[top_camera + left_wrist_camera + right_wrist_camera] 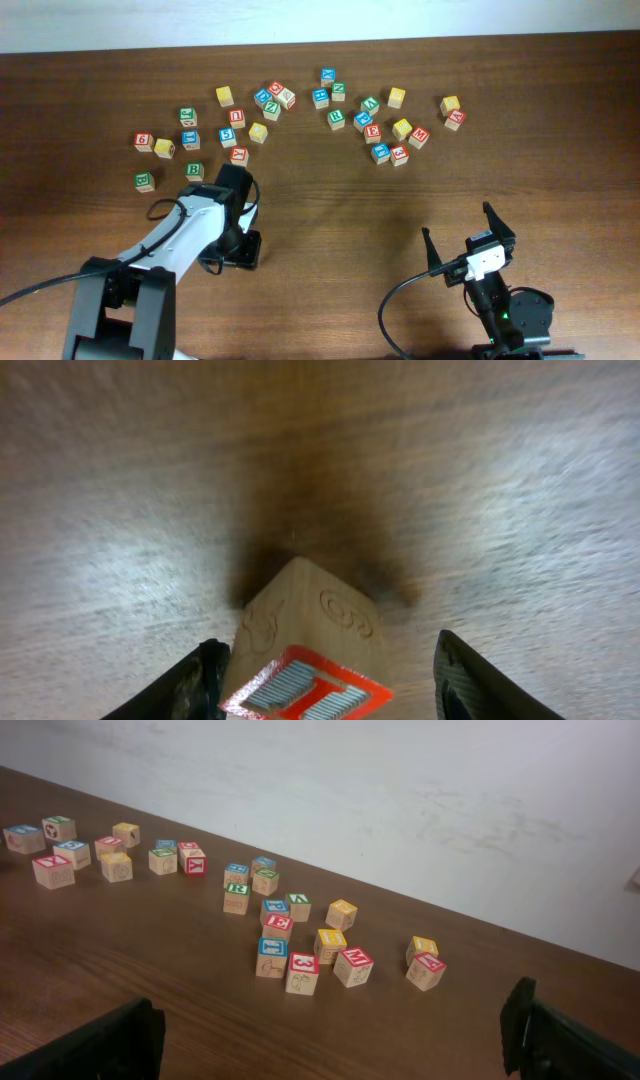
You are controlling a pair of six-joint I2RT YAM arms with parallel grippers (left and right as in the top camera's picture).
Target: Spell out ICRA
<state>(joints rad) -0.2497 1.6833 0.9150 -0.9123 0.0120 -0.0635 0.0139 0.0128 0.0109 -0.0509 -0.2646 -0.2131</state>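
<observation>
A wooden block with a red letter I (305, 660) stands on the table between the fingers of my left gripper (325, 685). The left finger is right beside it and the right finger stands clear of it, so the gripper is open around the block. In the overhead view the left gripper (238, 250) covers this block. Many more letter blocks lie scattered at the back of the table, in a left group (228, 120) and a right group (372, 125). My right gripper (462, 236) is open and empty at the front right, far from the blocks (302, 972).
The wooden table (350, 220) runs to a white wall at the back (400, 790). The left arm and its cable (165, 235) reach in from the front left. The right arm's base (510, 315) sits at the front right.
</observation>
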